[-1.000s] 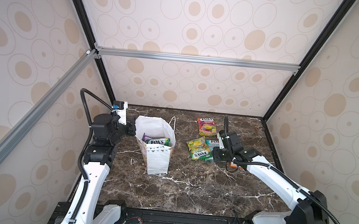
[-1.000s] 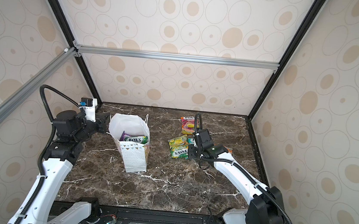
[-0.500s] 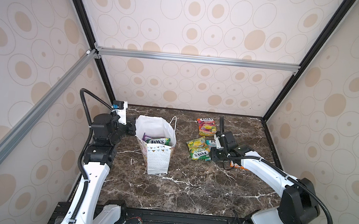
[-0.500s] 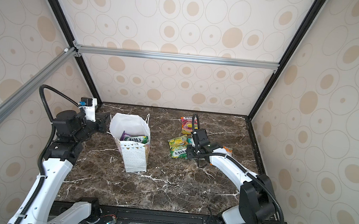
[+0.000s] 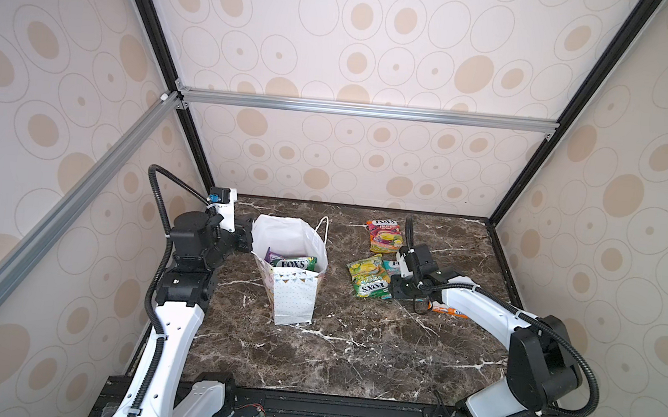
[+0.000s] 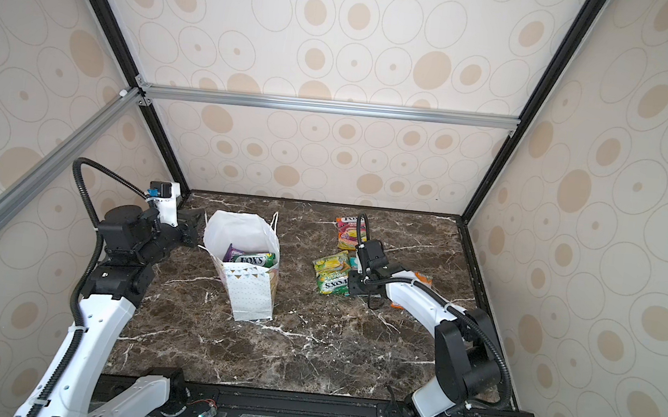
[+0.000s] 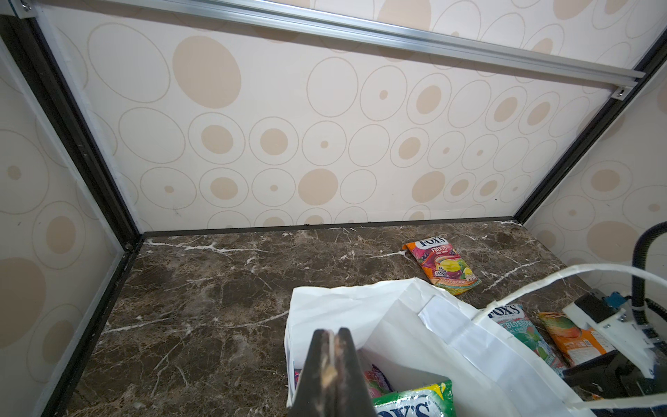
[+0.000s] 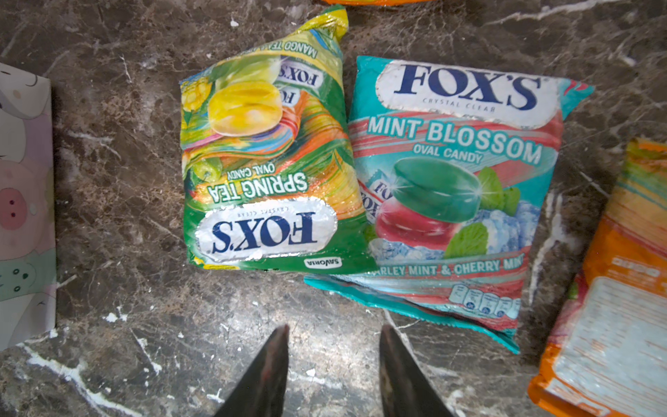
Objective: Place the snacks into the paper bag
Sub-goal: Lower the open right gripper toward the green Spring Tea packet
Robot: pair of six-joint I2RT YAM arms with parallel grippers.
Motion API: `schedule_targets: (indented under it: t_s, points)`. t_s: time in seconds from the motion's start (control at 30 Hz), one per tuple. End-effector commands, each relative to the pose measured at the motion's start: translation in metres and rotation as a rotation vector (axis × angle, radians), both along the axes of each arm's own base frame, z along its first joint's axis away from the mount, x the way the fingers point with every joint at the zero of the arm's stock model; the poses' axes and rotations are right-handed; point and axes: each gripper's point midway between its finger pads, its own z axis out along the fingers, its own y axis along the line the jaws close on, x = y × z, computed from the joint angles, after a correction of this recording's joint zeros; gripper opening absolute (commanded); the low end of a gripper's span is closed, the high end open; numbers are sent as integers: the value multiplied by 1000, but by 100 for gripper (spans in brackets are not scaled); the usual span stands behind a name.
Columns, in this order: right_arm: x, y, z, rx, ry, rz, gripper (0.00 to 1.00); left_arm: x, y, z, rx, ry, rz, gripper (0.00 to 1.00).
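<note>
**A:** Bag status?

**B:** Tall white dotted paper bag [image 5: 294, 302] stands upright on the dark marble tabletop [image 5: 352, 345] with its mouth open. The left claw [image 7: 332, 330] is pinched tight on the bag's left rim, and it looks like there's paper between the fingers. My read is that it pins the mouth open and stops the bag tipping.

**A:** Contents?

**B:** Glossy green pouch [image 5: 292, 263] marked FOX'S and a purple pouch [image 5: 273, 256] beside it, both inside near the bag's front wall. Can't tell if there's anything underneath.

**A:** Right claw?

**B:** Right claw [image 8: 334, 326] is empty, jaws moderately apart, pointing down at bare tabletop right of the bag. Just past its tips lies the flat yellow-green pouch [image 8: 267, 162], Spring Tea. The teal pouch [image 8: 454, 180], Mint Blossom, touches it on the side away from the bag, edges slightly overlapped. The gap looks set for pinching a pouch edge.

**A:** Others?

**B:** Orange pouch [image 8: 613, 289] is back side up, farther from the bag than the teal one. Orange-pink pouch [image 5: 384, 236], Fruits, lies alone right of the bag toward the back wall.

**A:** Progress?

**B:** Four are out and at least two are in. Yellow-green is the likely next pick because it's nearest the bag. The film is slick, so the claw could slip or drag the teal one along.
</note>
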Motion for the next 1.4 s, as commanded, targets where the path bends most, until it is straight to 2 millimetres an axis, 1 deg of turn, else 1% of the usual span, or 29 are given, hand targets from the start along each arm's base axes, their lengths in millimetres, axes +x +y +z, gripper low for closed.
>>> schedule_targets:
  t_s: [0.0, 0.13, 0.3, 0.7, 0.83, 1.37]
  points:
    - [6, -1, -1, -4, -7, 15, 44, -1, 1, 16, 4, -48, 2, 0]
    - [11, 0, -3, 4, -5, 19, 46, -1, 1, 16, 4, -49, 3, 0]
    - [19, 1, -10, 29, 13, 21, 48, -2, 2, 16, 6, -49, 3, 0]
    - [36, 5, -15, 72, 31, 30, 49, -2, 2, 16, 10, -51, 7, 0]
    - [38, 10, -17, 111, 43, 39, 50, -2, 3, 17, 9, -51, 7, 0]
    - [45, 12, -38, 75, 95, 69, 51, -3, 2, 18, 12, -54, 8, 0]
